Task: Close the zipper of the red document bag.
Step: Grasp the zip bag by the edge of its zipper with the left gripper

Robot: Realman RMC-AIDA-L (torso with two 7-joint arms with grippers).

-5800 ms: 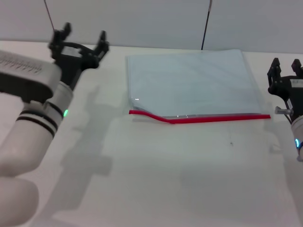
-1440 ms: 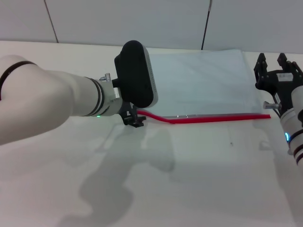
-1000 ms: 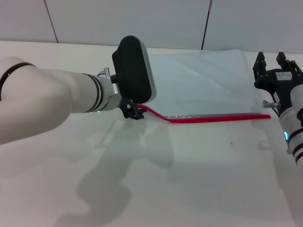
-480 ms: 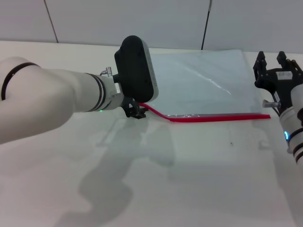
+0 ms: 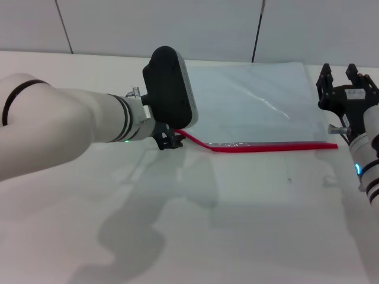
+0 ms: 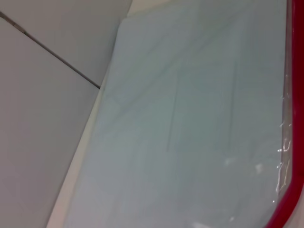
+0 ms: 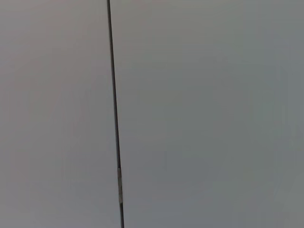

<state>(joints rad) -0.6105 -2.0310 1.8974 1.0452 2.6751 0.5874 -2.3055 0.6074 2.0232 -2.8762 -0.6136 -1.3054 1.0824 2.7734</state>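
The red document bag lies flat on the white table, a pale blue-grey pouch. Its zipper is the red strip along the near edge. My left gripper reaches in from the left, mostly hidden under its black wrist, and is just starting to close on the zipper's left end, which curves up off the table. The left wrist view looks along the bag with the zipper at the side. The slider is not visible. My right gripper is held level and open just past the bag's right edge, above the zipper's right end.
Bare white table stretches in front of the bag. Grey wall panels with a dark seam rise right behind the bag's far edge. The right wrist view shows only that wall and the seam.
The left gripper settled on the zipper's left end, and that end has lifted and shifted slightly; a crease appeared across the bag. The right arm stayed almost still.
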